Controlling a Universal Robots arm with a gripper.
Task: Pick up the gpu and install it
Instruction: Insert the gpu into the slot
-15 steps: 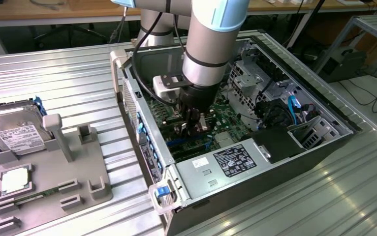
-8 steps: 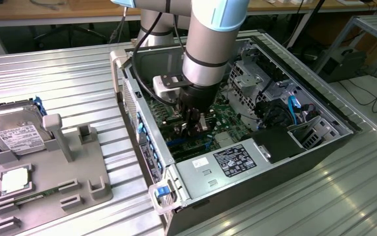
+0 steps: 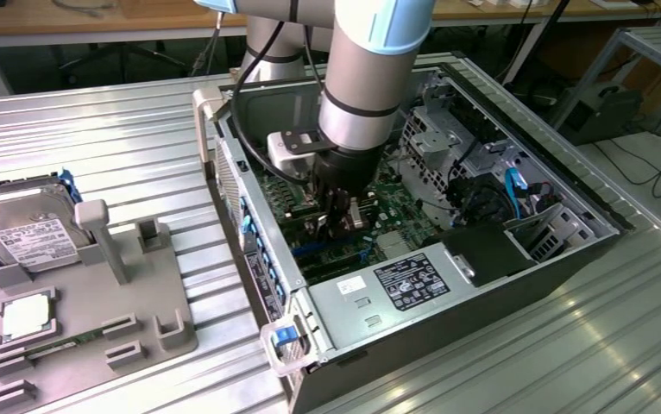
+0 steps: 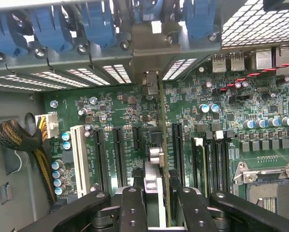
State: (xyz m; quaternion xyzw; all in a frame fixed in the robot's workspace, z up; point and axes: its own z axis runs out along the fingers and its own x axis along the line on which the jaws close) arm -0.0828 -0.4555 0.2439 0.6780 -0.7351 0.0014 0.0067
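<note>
In the exterior view the gripper [image 3: 337, 222] hangs inside the open computer case [image 3: 503, 319], close over the motherboard [image 3: 402, 216]; what it holds is hard to make out there. In the wrist view its fingers [image 4: 132, 208] are clamped narrowly on the gpu [image 4: 162, 121], which stands upright and edge-on among the expansion slots [image 4: 119, 154], its far end at the case's rear wall.

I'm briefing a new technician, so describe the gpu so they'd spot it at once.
Find the open computer case, then the green motherboard inside. Clamped between the black fingers is the gpu: a thin card seen edge-on, standing upright over the board, unlike the low black slots fixed on either side.
</note>
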